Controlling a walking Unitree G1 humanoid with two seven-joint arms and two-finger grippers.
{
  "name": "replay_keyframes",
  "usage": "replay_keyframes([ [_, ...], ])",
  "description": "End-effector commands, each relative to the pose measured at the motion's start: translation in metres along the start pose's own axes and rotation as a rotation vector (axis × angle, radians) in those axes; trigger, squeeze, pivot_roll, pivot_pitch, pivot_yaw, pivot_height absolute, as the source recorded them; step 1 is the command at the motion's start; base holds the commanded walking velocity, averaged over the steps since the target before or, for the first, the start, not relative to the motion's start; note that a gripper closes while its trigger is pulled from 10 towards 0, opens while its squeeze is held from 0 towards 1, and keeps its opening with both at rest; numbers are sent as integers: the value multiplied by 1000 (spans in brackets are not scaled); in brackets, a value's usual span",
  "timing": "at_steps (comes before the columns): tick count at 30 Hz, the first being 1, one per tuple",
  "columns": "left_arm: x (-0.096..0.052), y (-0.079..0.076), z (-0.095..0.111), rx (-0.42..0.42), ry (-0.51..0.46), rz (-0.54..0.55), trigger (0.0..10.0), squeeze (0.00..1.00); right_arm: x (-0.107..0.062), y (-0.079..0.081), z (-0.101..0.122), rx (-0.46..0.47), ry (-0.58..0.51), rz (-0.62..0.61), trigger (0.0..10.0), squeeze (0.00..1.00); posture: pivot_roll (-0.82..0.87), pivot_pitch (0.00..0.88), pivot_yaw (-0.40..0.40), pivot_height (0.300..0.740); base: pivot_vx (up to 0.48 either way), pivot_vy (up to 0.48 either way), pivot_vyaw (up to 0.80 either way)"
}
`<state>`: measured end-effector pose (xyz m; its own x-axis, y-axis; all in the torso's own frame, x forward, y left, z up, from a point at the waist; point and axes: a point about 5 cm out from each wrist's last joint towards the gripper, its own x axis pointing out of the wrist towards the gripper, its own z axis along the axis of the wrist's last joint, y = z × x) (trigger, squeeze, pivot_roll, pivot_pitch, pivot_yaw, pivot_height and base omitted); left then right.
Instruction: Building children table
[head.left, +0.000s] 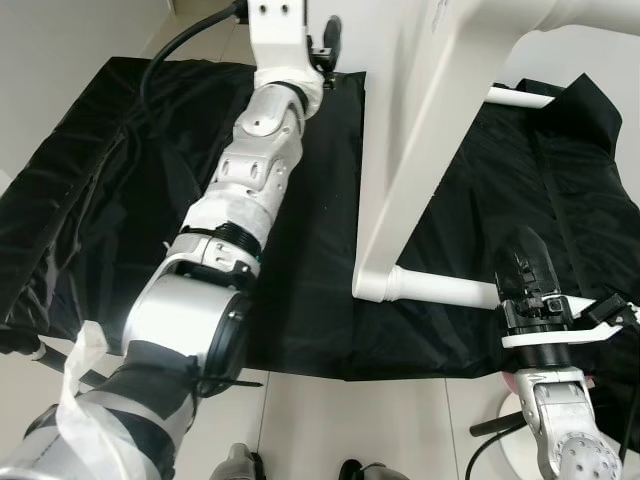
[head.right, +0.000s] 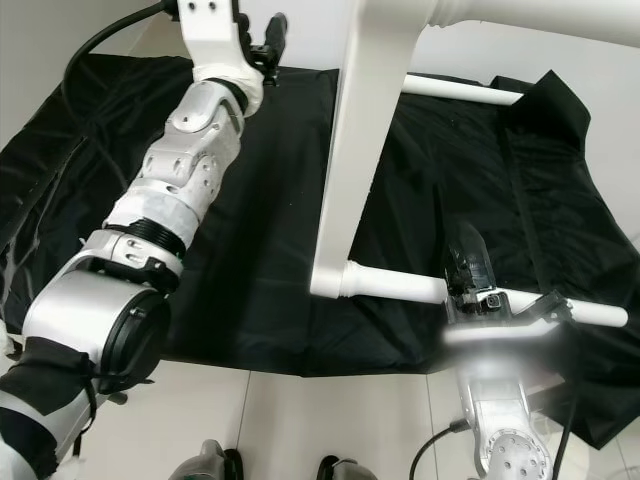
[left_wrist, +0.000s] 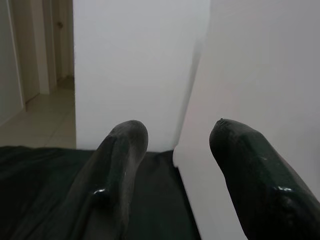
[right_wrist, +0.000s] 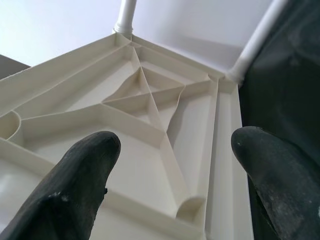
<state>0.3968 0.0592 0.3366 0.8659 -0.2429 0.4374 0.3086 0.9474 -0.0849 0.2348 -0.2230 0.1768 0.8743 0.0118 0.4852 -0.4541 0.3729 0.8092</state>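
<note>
With both the left gripper (left_wrist: 172, 175) and right gripper (right_wrist: 170, 185) open, the unheld table (head.left: 420, 150) could tip over.

The white plastic table (head.left: 420, 130) stands tipped on its side on the black cloth (head.left: 300, 250), round legs (head.left: 440, 288) sticking out, ribbed underside showing

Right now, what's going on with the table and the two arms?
The white table frame stands tipped over the black cloth on the work table, with its round leg tubes sticking out. The left gripper reaches forward beside the frame's far edge, open. The right gripper hovers open near the lower leg tube, looking into the ribbed underside of the tabletop. Neither gripper holds anything.
</note>
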Motion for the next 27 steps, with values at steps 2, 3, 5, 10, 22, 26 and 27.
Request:
replay_keyframes([
  [2,-8,-4,-5,36,13,-195,10000,0,5,-2,3,-57,-14,-44,10000,0,-8,135,-13,740,0,0,0],
  [3,-12,-1,-8,38,20,-200,10000,0,9,-1,3,-82,-18,-55,10000,0,-8,134,-16,740,0,0,0],
  [5,-16,2,-12,42,32,-204,10000,0,13,-2,3,-111,-15,-73,10000,0,-8,134,-16,740,0,0,0],
  [10,-33,11,-19,65,54,-223,10000,0,22,-5,1,-267,8,-139,10000,0,3,133,-29,740,0,0,0],
  [22,-92,31,-51,105,169,-301,10000,0,30,-13,-16,-645,123,-275,10000,0,6,127,-31,740,0,0,0],
  [26,-114,30,-65,39,232,-370,10000,0,29,-13,-27,-744,195,-239,10000,0,13,121,-34,740,0,0,0],
  [27,-114,30,-65,39,232,-370,10000,0,29,-13,-27,-744,195,-239,10000,0,13,121,-34,740,0,0,0],
])
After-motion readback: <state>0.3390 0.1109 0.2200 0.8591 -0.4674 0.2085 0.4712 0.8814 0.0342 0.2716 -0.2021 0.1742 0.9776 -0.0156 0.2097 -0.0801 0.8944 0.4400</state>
